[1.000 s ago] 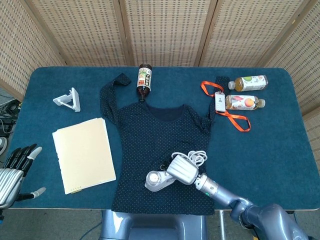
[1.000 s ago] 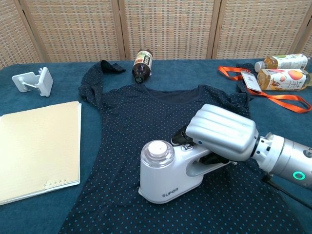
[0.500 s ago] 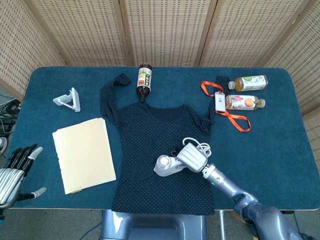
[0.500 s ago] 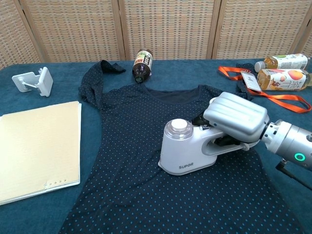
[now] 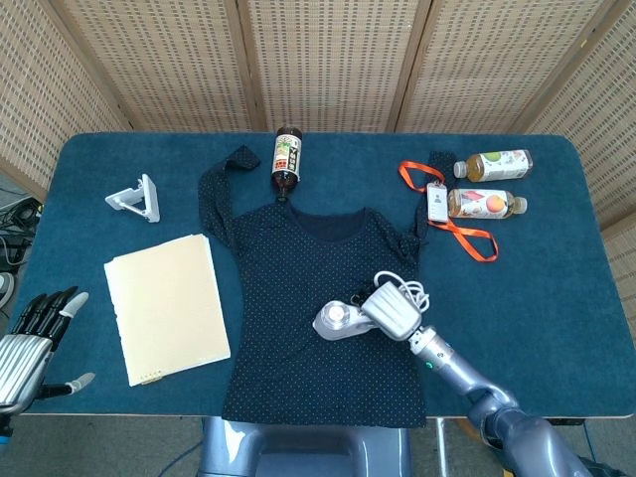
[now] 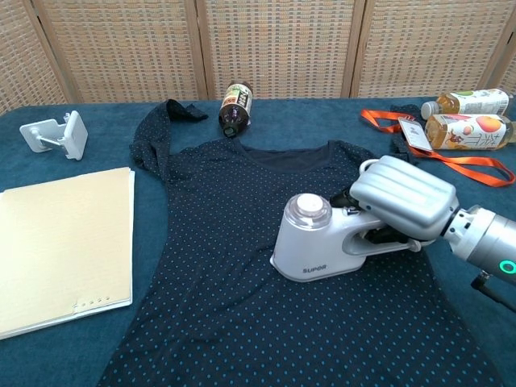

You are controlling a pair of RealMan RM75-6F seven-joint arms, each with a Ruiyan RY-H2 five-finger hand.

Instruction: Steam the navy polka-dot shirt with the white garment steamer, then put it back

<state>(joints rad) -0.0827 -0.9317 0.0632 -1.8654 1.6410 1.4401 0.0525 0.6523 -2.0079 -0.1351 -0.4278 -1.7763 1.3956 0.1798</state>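
The shirt (image 6: 234,266) lies flat at the table's (image 5: 556,298) centre, neckline toward 12 o'clock. The steamer (image 6: 322,242) rests on the shirt's 3 o'clock half, its round cap pointing up. The right hand (image 6: 401,200) grasps the steamer's handle, fingers wrapped over it. The left hand (image 5: 30,343) hangs off the table's 8 o'clock corner, fingers spread and holding nothing. A folder (image 5: 167,306) lies at 9 o'clock of the shirt.
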